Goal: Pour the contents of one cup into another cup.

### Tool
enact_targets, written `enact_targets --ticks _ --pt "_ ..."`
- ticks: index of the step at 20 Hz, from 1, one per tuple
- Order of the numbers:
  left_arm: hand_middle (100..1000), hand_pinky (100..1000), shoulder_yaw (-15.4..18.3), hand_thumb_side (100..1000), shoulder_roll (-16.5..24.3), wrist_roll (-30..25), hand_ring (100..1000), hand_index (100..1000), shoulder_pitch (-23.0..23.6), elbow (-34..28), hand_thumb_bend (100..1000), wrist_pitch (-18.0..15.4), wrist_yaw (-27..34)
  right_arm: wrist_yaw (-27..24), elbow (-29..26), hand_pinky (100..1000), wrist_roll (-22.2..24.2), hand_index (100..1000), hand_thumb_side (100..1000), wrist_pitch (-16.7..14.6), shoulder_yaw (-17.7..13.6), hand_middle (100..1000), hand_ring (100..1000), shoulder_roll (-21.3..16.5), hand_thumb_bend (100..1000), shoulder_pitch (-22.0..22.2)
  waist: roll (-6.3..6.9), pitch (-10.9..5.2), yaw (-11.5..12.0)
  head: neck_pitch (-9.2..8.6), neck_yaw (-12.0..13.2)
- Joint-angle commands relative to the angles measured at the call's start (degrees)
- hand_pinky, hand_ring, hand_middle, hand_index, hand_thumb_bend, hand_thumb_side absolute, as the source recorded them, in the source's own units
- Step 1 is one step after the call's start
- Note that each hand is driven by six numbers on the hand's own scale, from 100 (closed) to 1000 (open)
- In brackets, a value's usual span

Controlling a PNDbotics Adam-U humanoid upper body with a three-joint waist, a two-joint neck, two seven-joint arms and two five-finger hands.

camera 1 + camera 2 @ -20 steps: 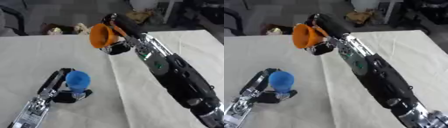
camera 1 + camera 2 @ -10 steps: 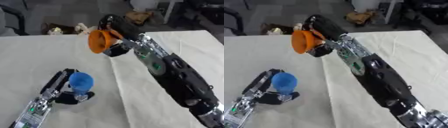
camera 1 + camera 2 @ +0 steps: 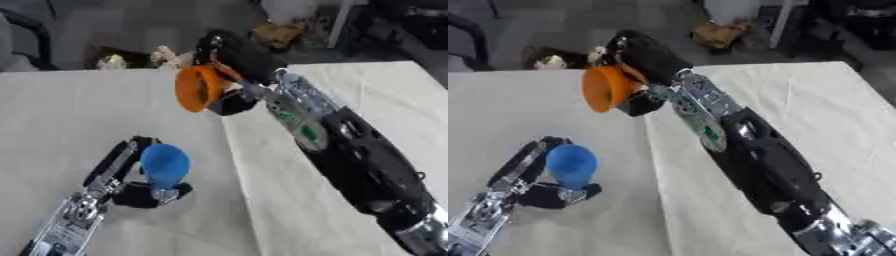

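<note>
Orange plastic shows between the curled fingers [image 3: 229,102] of our right hand [image 3: 232,75], which has closed round the orange cup [image 3: 198,89] and holds it well above the tabletop [image 3: 70,115], tipped almost on its side with its mouth turned toward our left. Our left hand [image 3: 140,187] has its fingers [image 3: 122,157] and thumb wrapped round the blue cup [image 3: 164,164], which stands near the tabletop at the lower left. The two cups are well apart: the orange one sits higher and further out, not over the blue one's mouth.

As we judge it, that gap is the main danger. With the orange cup already so steeply tipped, anything inside could run out before the rim is above the blue cup and land on the white cloth covering the tabletop. We can see into the orange cup, but not clearly enough to say whether anything is left to pour. A second risk is at the receiving end: the blue cup looks narrow and appears to lean toward the camera, so a stream from that height could miss or splash off its rim. Bringing the orange rim down close over the blue opening before tipping further would ease both problems.
</note>
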Motion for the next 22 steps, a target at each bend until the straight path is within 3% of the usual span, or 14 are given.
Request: enact_targets --ticks 1,22 --pt "145 638 -0.03 100 0.14 -0.21 479 365 -0.98 -0.79 114 -0.09 0.39 0.93 -0.8 936 0.16 507 119 -0.43 -0.22 478 808 -0.43 133 -1.43 0.09 -1.02 -0.1 -0.18 0.13" --pt "136 640 -0.2 100 0.39 -1.72 478 328 -0.67 -0.09 114 -1.16 1.22 0.29 -1.64 946 2.29 510 117 -2.06 0.79 479 817 -0.71 135 -1.57 -0.16 -0.92 -0.43 -0.37 0.05"
